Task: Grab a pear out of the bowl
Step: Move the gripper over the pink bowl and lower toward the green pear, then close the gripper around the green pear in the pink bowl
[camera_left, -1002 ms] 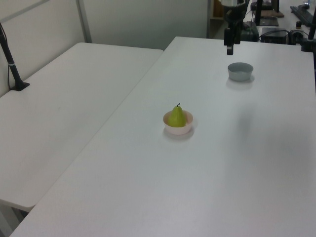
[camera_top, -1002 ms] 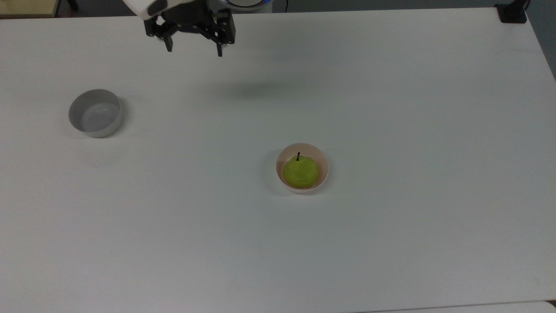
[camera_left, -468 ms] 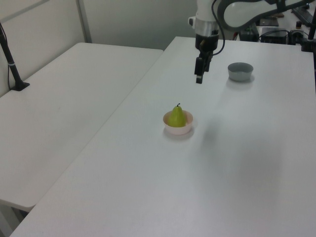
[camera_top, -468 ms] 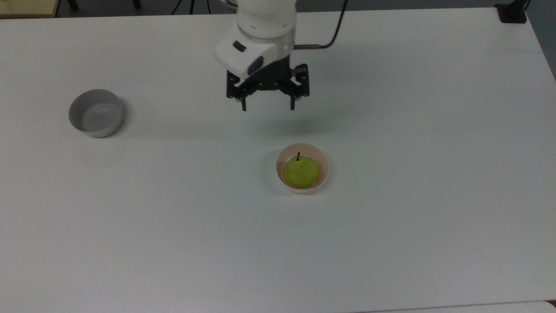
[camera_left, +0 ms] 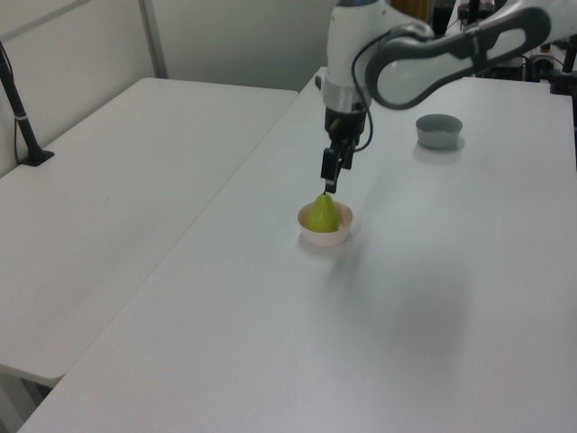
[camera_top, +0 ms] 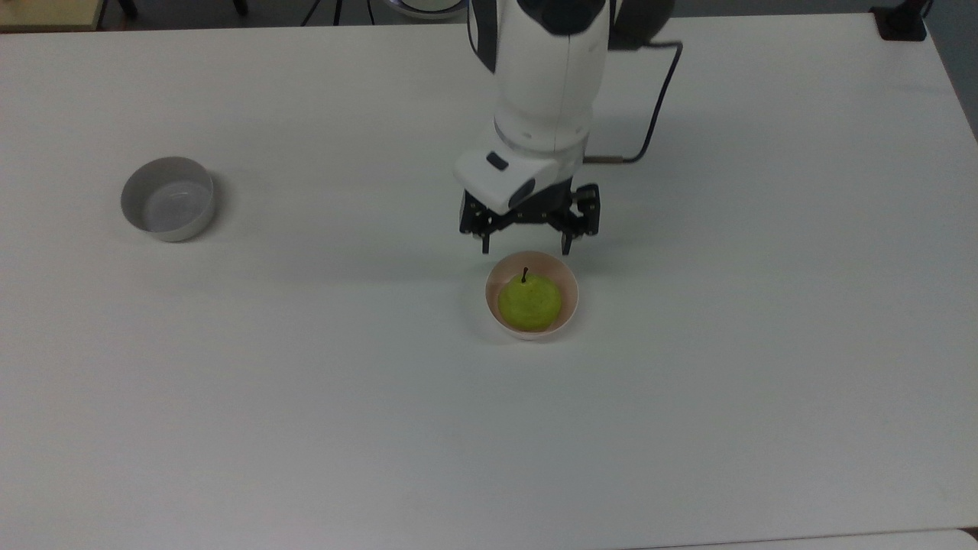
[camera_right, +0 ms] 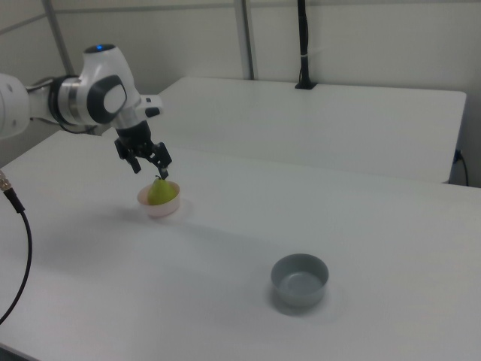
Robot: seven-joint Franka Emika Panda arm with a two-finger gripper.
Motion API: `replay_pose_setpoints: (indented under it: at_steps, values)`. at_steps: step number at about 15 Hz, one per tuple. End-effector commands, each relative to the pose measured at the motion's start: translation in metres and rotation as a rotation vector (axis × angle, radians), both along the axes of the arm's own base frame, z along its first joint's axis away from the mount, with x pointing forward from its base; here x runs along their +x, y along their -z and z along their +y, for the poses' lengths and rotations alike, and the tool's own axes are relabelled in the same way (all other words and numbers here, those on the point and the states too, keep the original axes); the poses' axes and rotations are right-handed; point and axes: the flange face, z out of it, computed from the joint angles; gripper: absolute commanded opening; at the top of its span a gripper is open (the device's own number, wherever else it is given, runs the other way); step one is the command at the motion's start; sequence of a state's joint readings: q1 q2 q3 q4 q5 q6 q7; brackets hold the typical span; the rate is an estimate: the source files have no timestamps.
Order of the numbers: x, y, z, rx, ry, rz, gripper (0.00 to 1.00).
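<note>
A yellow-green pear (camera_top: pixel 529 302) (camera_left: pixel 322 215) (camera_right: pixel 158 192) with a short dark stem stands upright in the small pale pink bowl (camera_top: pixel 568 297) (camera_left: pixel 334 236) (camera_right: pixel 160 207) near the middle of the table. My gripper (camera_top: pixel 526 248) (camera_left: pixel 328 183) (camera_right: pixel 151 171) hangs open just above the pear. In the top view its two black fingers sit right over the bowl's far rim, spread about as wide as the bowl. Nothing is between the fingers.
A grey-white round bowl (camera_top: pixel 168 199) (camera_left: pixel 439 130) (camera_right: pixel 300 280) stands apart on the white table (camera_top: pixel 306 397), far toward the top view's left. A black cable (camera_top: pixel 649 122) trails from the arm. A second table (camera_left: pixel 108 207) adjoins this one, with a black post (camera_left: pixel 20 117) on it.
The arm has swept from the far edge of the table toward the pink bowl and come lower. The gripper stayed open. Pear and both bowls have not moved.
</note>
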State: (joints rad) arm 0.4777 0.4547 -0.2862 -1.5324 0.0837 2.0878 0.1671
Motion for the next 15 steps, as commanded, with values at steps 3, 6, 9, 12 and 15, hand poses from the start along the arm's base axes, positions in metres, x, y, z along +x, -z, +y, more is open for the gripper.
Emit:
replay_pose_setpoints:
  at_steps: [3, 6, 9, 12, 15]
  values:
    - [0.018, 0.035, 0.011, -0.009, 0.012, -0.033, 1.00]
    - [0.021, 0.060, 0.017, -0.024, 0.000, -0.038, 1.00]
    - [0.020, 0.069, 0.019, -0.036, -0.011, -0.028, 0.99]
    - [0.019, 0.076, 0.022, -0.045, -0.017, -0.019, 0.58]
    - [0.019, 0.073, 0.023, -0.041, -0.010, -0.023, 0.27]
